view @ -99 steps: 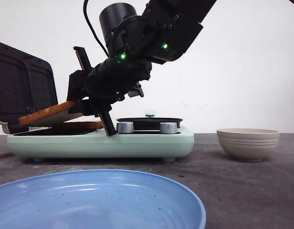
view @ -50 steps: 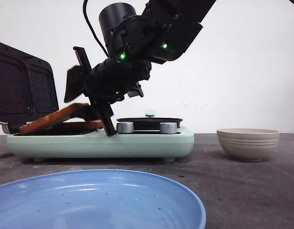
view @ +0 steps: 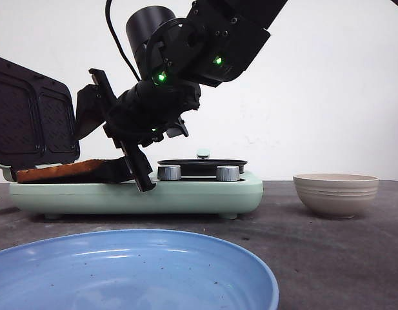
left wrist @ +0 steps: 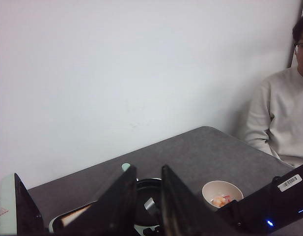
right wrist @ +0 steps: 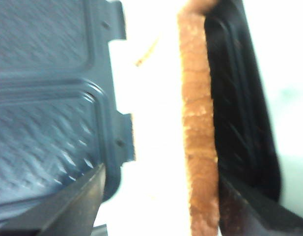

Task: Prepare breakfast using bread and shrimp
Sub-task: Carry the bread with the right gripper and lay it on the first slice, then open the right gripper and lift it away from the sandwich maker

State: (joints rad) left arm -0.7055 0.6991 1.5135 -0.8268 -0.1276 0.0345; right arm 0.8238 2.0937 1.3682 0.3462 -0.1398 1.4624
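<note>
A toasted slice of bread (view: 60, 170) lies flat on the lower plate of the pale green sandwich maker (view: 186, 194), whose dark lid (view: 31, 119) stands open. I cannot make out a second slice. My right gripper (view: 89, 148) is open around the slice's near end, one finger above it and one at plate level. In the right wrist view the brown crust (right wrist: 200, 147) lies beside one finger (right wrist: 249, 211), free of the other. My left gripper (left wrist: 149, 169) is narrowly open and empty, high above the table. Shrimp (left wrist: 220, 200) lie in a beige bowl (view: 335, 194).
A black round pan (view: 202, 165) sits on the maker's right half behind two silver knobs. A large blue plate (view: 134, 271) fills the near foreground. A person in a white sweater (left wrist: 281, 123) sits at the table's far side.
The right gripper has opened and moved left and lower. The slice it held tilted up has dropped flat onto the lower plate.
</note>
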